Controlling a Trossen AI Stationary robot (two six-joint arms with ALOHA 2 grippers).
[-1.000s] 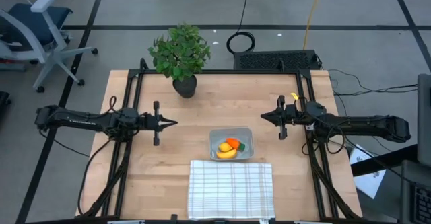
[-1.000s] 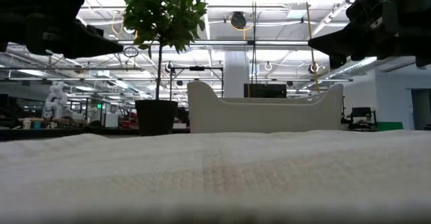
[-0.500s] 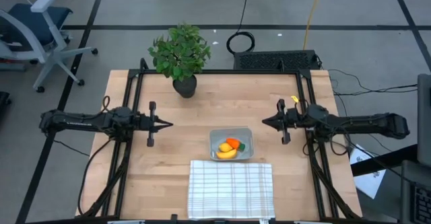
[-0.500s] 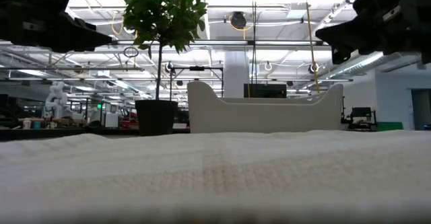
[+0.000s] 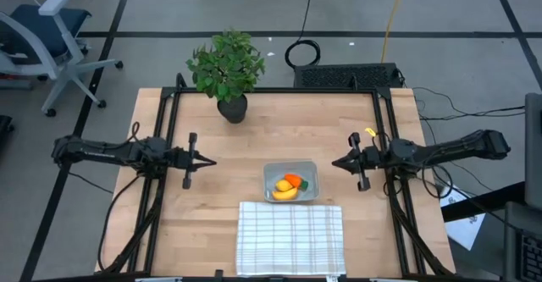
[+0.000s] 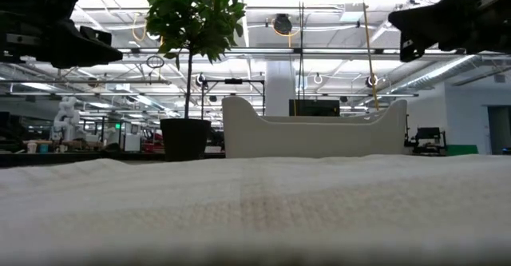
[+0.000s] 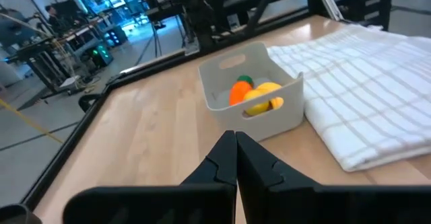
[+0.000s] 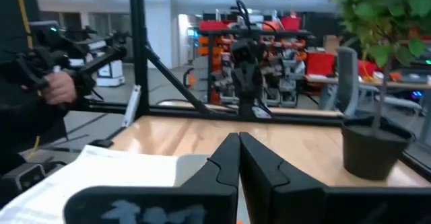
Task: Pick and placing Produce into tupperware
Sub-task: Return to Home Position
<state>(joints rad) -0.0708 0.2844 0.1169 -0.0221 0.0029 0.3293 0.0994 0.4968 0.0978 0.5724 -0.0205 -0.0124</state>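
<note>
Bright, even overhead light covers the table [image 5: 212, 214] in the high view, with only faint shadows. In the low view, ceiling lamps glare across the upper frame, leaving the left gripper [image 6: 112, 54] and right gripper [image 6: 397, 26] as dark silhouettes. The cloth [image 6: 255, 210] looks washed pale below.

1. High view: overhead, straight down, taking in the whole table [image 5: 212, 214]
2. Low view: tabletop height, close behind the cloth [image 6: 255, 210], facing plant [image 6: 192, 18] and tupperware [image 6: 311, 138]
3. Left wrist view: near, tilted down on the same tupperware and cloth
4. Right wrist view: level across the table, sharing the plant
</note>
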